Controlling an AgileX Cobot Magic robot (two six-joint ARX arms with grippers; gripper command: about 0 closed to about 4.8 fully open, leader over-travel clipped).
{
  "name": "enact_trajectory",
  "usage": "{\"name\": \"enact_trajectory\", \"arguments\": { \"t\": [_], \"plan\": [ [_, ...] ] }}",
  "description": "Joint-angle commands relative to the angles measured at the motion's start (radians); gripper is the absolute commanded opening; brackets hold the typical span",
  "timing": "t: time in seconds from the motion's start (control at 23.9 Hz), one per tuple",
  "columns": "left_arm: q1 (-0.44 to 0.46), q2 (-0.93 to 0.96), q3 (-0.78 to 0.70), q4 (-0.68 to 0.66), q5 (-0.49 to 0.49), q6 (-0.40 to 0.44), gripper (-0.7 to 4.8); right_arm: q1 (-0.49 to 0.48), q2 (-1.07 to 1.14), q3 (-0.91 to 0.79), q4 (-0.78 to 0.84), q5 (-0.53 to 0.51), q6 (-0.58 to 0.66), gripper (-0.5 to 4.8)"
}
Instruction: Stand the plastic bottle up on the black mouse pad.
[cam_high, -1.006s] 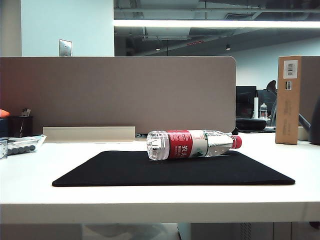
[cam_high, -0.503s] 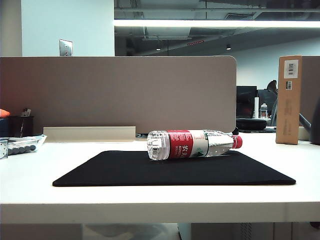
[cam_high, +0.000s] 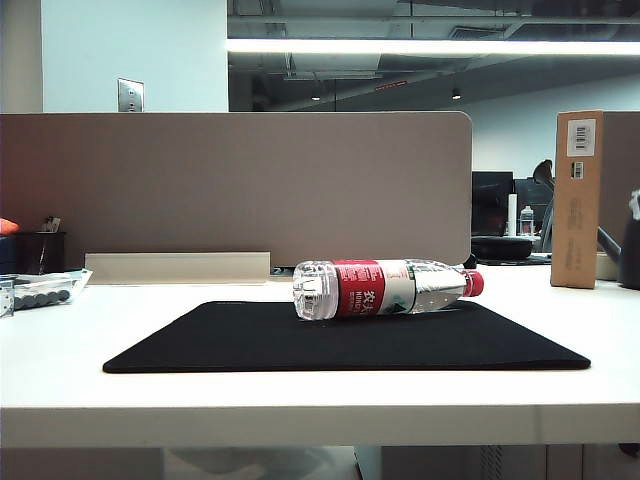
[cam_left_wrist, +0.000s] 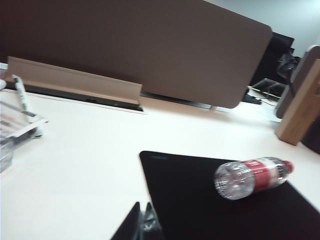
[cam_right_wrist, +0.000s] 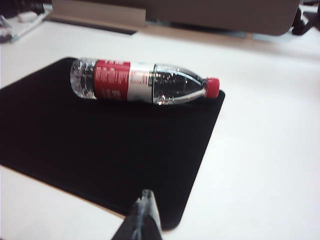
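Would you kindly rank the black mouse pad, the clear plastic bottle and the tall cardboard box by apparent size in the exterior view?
1. Black mouse pad, widest by far.
2. Clear plastic bottle and tall brown cardboard box: roughly alike in length. The box stands farther back, so its true rank is unsure.

White desk running across the foreground, taupe partition panel standing along its far edge, pale wall rising behind the panel, ceiling strip light glowing above it, cardboard box standing right of the panel
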Motion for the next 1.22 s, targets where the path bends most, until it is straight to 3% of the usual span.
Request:
{"name": "enact_trajectory", "arguments": {
  "t": [0.04, 0.13, 0.25, 0.38, 0.46, 0.5, 0.54, 0.67, 0.8, 1.09, 1.22],
  "plan": [
    [-0.002, 0.032, 0.068, 0.007, 0.019, -0.024, -0.05, 0.0, 0.006, -0.004, 0.013, 0.002, -0.002, -0.05],
    [-0.002, 0.085, 0.126, 0.006, 0.018, -0.015, -0.05, 0.0, 0.005, -0.004, 0.014, 0.002, -0.002, -0.05],
    [-0.002, 0.304, 0.304, 0.005, 0.068, 0.071, -0.05, 0.0, 0.005, -0.004, 0.013, 0.002, -0.002, -0.05],
    [-0.003, 0.671, 0.573, -0.026, 0.233, 0.1, -0.05, 0.0, 0.005, -0.004, 0.013, 0.002, -0.002, -0.05],
    [-0.018, 0.92, 0.797, -0.145, 0.356, 0.109, -0.05, 0.0, 0.005, -0.004, 0.013, 0.002, -0.002, -0.05],
    [-0.033, 0.982, 0.861, -0.193, 0.363, 0.13, -0.05, 0.0, 0.005, -0.004, 0.013, 0.001, -0.002, -0.05],
    [-0.082, 1.113, 1.002, -0.309, 0.363, 0.217, -0.05, 0.0, 0.004, -0.004, 0.014, 0.001, -0.002, -0.05],
    [-0.219, 1.4, 1.33, -0.588, 0.26, 0.407, -0.05, -0.002, 0.003, -0.004, 0.013, 0.001, -0.002, -0.05],
    [-0.338, 1.619, 1.574, -0.756, 0.18, 0.542, -0.05, -0.003, 0.003, -0.004, 0.014, 0.001, -0.002, -0.05],
    [-0.497, 1.878, 1.831, -0.866, 0.085, 0.727, 0.13, -0.003, 0.003, -0.004, 0.013, 0.001, -0.002, -0.05],
    [-0.574, 1.989, 1.93, -0.87, -0.065, 0.849, 0.26, -0.003, -0.003, -0.004, 0.013, 0.001, -0.002, -0.05]
  ]
}}
